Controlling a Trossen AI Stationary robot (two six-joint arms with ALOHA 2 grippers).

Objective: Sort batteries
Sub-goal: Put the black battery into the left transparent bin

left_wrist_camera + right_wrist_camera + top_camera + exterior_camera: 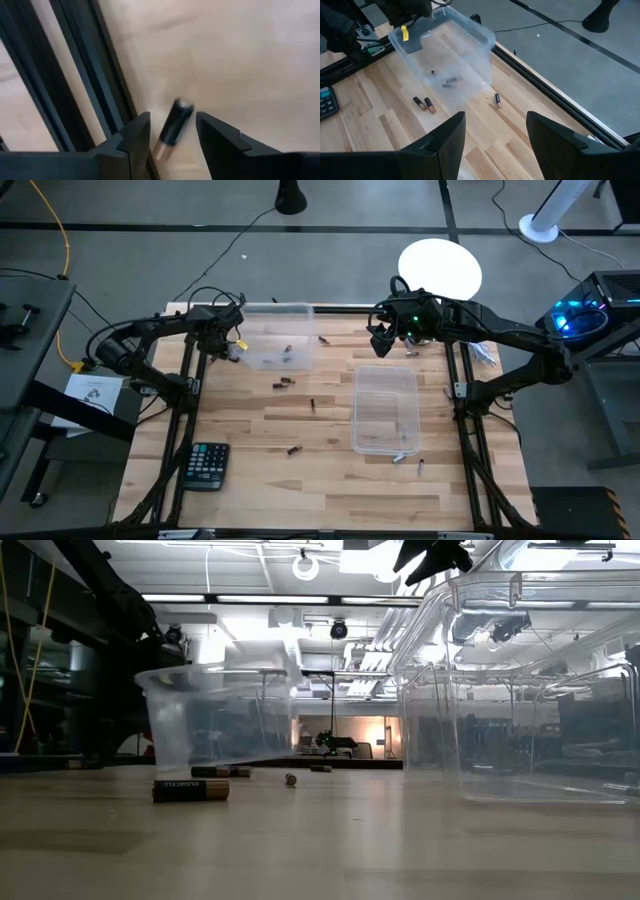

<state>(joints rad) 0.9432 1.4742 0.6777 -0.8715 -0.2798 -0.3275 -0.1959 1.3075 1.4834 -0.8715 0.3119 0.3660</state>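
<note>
Small dark batteries with copper ends lie scattered on the wooden table (283, 383) (312, 404) (293, 450), and two silvery ones (398, 459) sit by the right bin's near end. A few more rest inside the left clear bin (275, 335). My left gripper (232, 345) is low beside that bin's left side and open; in its wrist view its fingers (172, 142) stand on either side of one dark battery (175, 125) lying on the wood, with gaps showing. My right gripper (385, 340) hovers open (495, 145) over the far end of the right clear bin (385, 410).
A black calculator (207, 465) lies at the table's near left corner. The black frame rail (75, 75) runs close beside the battery under my left gripper. In the low view several batteries lie in front of the left bin (215, 720). Bare wood stretches between the bins.
</note>
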